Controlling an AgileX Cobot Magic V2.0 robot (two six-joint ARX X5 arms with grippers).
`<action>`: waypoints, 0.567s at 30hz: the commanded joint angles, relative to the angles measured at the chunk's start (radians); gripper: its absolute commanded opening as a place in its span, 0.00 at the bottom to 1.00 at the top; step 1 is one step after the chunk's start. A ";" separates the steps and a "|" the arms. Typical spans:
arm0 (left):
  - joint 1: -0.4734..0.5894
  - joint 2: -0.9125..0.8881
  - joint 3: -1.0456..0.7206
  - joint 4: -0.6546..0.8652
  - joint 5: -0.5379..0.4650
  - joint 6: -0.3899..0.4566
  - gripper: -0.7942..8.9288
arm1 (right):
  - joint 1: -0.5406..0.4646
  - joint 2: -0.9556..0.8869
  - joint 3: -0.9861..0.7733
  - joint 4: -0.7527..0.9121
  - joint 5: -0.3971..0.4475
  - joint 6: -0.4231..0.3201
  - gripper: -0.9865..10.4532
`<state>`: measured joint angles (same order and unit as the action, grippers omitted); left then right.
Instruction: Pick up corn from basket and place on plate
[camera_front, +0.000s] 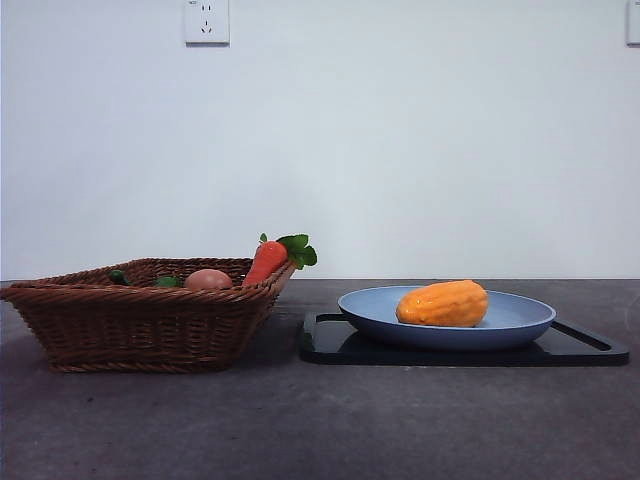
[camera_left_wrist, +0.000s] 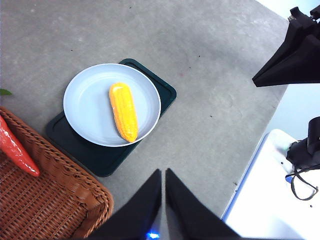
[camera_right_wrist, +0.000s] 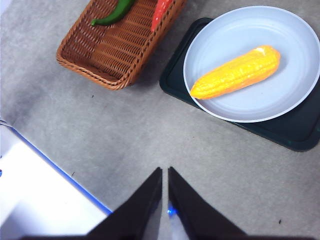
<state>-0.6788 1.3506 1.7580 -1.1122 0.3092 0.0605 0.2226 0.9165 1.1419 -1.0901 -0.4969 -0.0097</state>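
- Corn (camera_front: 443, 304) lies on its side in the light-blue plate (camera_front: 520, 318), resting in the dish's shallow middle with nothing gripping it.
- From the left wrist view the cob (camera_left_wrist: 123, 111) runs lengthwise across the plate (camera_left_wrist: 87, 107), inside the rim at both ends.
- From the right wrist view the corn (camera_right_wrist: 235, 73) sits a little off the centre of the plate (camera_right_wrist: 260, 102), its pointed end near the rim.
- Under the plate is a flat black tray (camera_front: 330, 345), which lies on the grey surface (camera_front: 300, 430).
- Beside the tray stands the wicker basket (camera_front: 140, 325), close to it but not touching.
- A carrot (camera_front: 266, 261) with green leaves leans on the basket's rim on the side towards the plate; a pinkish-brown egg-like ball (camera_front: 208, 280) shows just above the rim.
- A green pepper (camera_right_wrist: 111, 15) lies in the basket, seen in the right wrist view.
- Left end effector (camera_left_wrist: 163, 172) hangs above the bare surface near the tray's corner, jaws pressed together and empty.
- Right end effector (camera_right_wrist: 165, 171) hangs above bare surface, apart from the basket and the tray, jaws likewise closed on nothing.
- Neither arm appears in the front view.
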 joint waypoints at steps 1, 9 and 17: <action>-0.007 0.007 0.021 0.007 -0.003 0.001 0.09 | 0.003 0.009 0.018 0.005 -0.001 -0.017 0.09; -0.007 0.007 0.021 0.029 -0.002 0.001 0.09 | 0.003 0.009 0.018 0.005 0.000 -0.017 0.09; -0.003 0.007 0.021 0.085 -0.003 0.001 0.09 | 0.003 0.009 0.018 0.005 0.000 -0.017 0.09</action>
<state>-0.6785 1.3506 1.7580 -1.0443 0.3092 0.0605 0.2222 0.9176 1.1419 -1.0901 -0.4969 -0.0120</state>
